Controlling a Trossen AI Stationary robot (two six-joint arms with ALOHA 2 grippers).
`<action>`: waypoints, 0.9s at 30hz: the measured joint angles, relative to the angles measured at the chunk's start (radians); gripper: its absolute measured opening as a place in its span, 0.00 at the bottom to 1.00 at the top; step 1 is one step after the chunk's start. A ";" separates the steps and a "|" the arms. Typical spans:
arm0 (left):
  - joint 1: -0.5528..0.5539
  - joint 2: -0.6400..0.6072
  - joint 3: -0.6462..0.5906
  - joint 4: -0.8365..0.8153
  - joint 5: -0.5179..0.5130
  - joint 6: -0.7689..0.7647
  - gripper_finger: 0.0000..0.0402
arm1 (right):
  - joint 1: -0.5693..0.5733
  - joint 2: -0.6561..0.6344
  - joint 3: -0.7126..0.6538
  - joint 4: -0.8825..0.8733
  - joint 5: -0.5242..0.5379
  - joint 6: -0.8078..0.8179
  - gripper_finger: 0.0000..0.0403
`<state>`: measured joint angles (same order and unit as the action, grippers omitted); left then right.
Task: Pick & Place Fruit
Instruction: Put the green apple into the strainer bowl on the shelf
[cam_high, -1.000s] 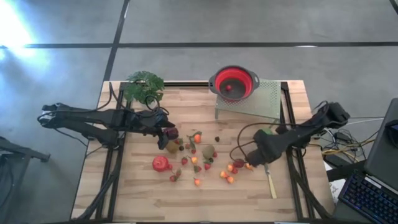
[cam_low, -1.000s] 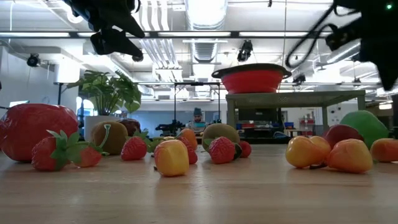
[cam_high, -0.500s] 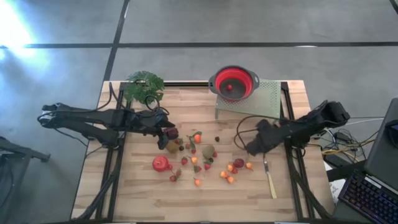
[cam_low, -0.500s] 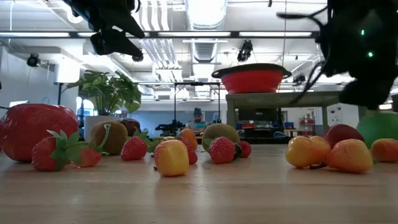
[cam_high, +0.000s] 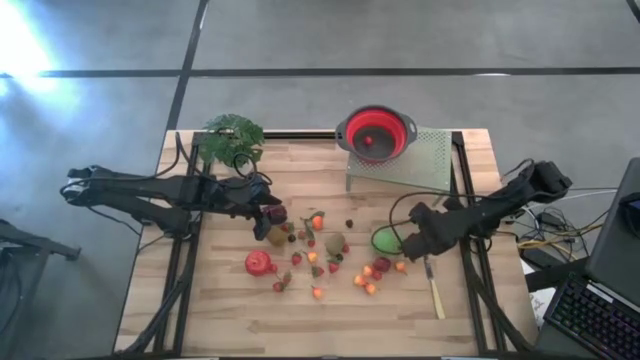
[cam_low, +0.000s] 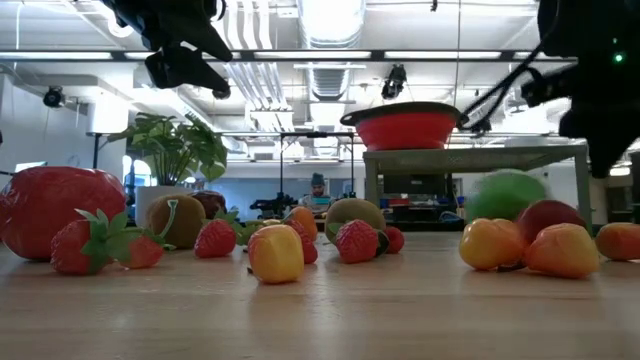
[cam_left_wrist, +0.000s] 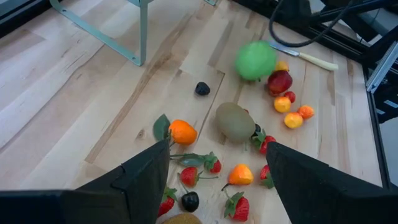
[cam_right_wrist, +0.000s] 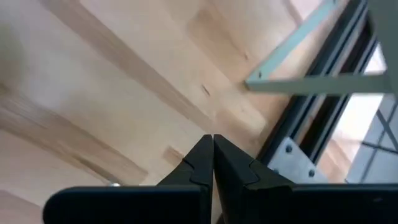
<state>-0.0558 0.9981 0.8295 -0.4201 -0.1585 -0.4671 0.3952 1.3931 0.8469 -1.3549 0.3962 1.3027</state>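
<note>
While our right gripper (cam_high: 412, 240) sits clenched and empty, we see the green fruit (cam_high: 386, 239) loose just beside it, toward table centre.

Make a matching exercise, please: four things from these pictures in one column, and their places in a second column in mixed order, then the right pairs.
Things:
1. red bowl
2. knife
3. green fruit
4. potted plant

Places:
A. on the wood, beside the right claw
B. far left corner of the table
C. on top of the pale metal stand
D. flat near the table's right edge

Pairs: 1-C, 2-D, 3-A, 4-B
</note>
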 joint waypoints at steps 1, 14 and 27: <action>0.000 0.000 0.000 0.000 0.000 0.000 0.68 | 0.006 0.000 0.012 0.003 0.018 -0.001 0.02; 0.000 0.000 0.000 0.000 0.000 0.000 0.68 | 0.084 0.001 0.146 0.305 0.214 -0.238 0.02; 0.000 0.000 0.000 0.000 0.000 0.000 0.68 | 0.112 0.045 0.060 0.628 0.238 -0.492 0.02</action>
<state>-0.0558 0.9981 0.8295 -0.4198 -0.1581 -0.4671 0.5077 1.4377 0.9065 -0.7273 0.6340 0.8102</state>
